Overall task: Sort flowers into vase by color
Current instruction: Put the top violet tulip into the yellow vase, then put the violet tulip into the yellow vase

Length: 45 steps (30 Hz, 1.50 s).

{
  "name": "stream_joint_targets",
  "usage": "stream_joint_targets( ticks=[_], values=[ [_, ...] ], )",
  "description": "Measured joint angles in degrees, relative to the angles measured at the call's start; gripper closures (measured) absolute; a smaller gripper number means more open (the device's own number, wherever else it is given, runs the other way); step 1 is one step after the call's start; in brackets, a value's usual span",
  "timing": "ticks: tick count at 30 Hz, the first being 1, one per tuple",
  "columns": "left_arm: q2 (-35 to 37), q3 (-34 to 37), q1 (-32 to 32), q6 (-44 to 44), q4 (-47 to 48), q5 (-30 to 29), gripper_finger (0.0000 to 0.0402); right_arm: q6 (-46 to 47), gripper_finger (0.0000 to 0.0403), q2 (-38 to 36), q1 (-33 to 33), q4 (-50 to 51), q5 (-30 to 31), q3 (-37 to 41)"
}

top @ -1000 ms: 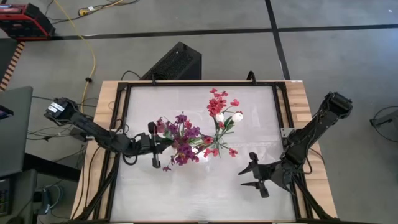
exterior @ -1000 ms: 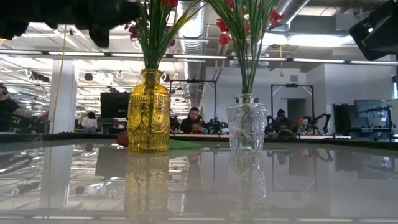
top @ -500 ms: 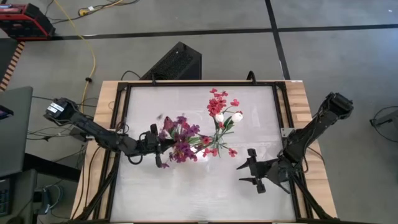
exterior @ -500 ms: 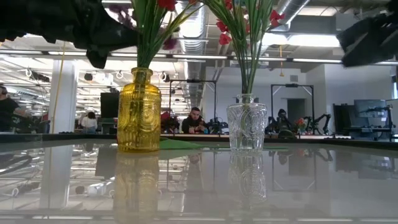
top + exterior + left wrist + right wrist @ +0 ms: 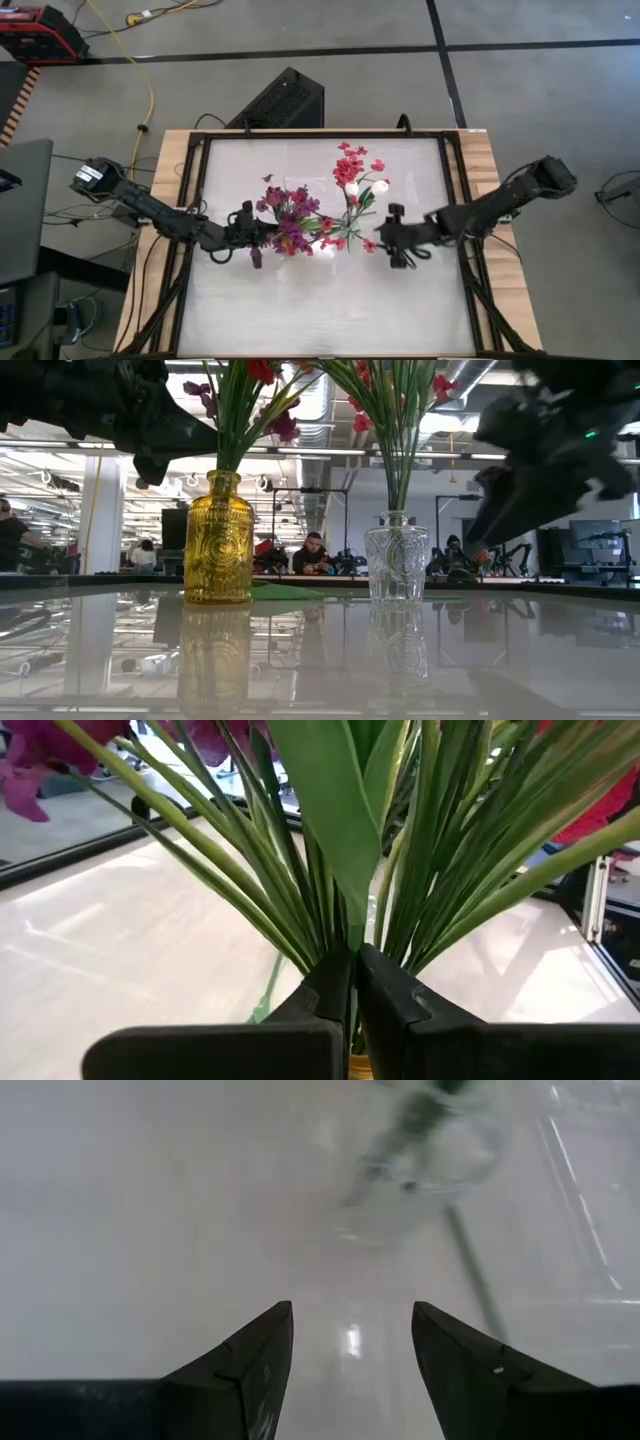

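An amber glass vase (image 5: pixel 218 540) stands on the table and holds purple flowers (image 5: pixel 290 215) on green stems. To its right a clear glass vase (image 5: pixel 396 565) holds red-pink sprays (image 5: pixel 350 165) and white buds (image 5: pixel 382 186). My left gripper (image 5: pixel 260 234) is shut among the amber vase's stems, just above its mouth. My right gripper (image 5: pixel 392 240) hangs open above the table, close to the right of the clear vase (image 5: pixel 420 1140), touching nothing. My left gripper (image 5: pixel 355 970) pinches a green stem or leaf (image 5: pixel 350 920) of the purple bunch between its two fingers, just above the amber vase's mouth. It comes level from the table's left. The bunch stands upright in the vase, which rests on the table.
A black frame rail (image 5: pixel 455 200) runs round the white tabletop. A loose green stem or leaf (image 5: pixel 285 592) lies on the table behind the amber vase. The near half of the table (image 5: pixel 330 310) carries nothing. People sit in the room beyond the far edge.
My right gripper has swung from the near right part of the table toward the clear vase, its arm stretching out level, fingers still open. The amber vase with its purple bunch has slid a little toward the table's left, held by my left gripper.
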<state>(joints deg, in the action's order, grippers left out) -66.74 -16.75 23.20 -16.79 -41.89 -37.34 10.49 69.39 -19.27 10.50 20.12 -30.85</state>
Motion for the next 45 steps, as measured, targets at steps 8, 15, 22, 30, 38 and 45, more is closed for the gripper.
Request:
stream_joint_targets(
  ticks=[8,15,22,30,38,45],
  values=[
    [0.0,0.0,0.0,0.0,0.0,2.3,0.0401,-12.4,0.0171,0.0,16.1,-0.1,-11.8,0.6],
    [1.4,0.0,-0.2,1.8,0.3,3.8,0.0353,-15.3,0.0171,0.0,24.1,-3.5,-14.4,5.4],
    [6.5,0.0,-2.2,-2.0,7.6,9.1,0.0279,-17.4,0.0171,0.0,25.9,-11.1,-18.1,8.9],
    [14.9,-0.5,-6.1,-9.0,20.8,21.4,0.0256,-22.9,0.0171,1.2,26.3,-14.6,-18.5,8.8],
    [18.8,-8.0,-9.4,-13.7,43.6,29.4,0.0255,-23.3,0.0171,9.1,30.1,-19.9,-18.8,8.8],
    [18.8,-15.2,-10.0,-15.5,65.1,28.1,0.0255,-23.9,0.0171,14.2,32.5,-24.3,-24.4,8.6]
  ],
)
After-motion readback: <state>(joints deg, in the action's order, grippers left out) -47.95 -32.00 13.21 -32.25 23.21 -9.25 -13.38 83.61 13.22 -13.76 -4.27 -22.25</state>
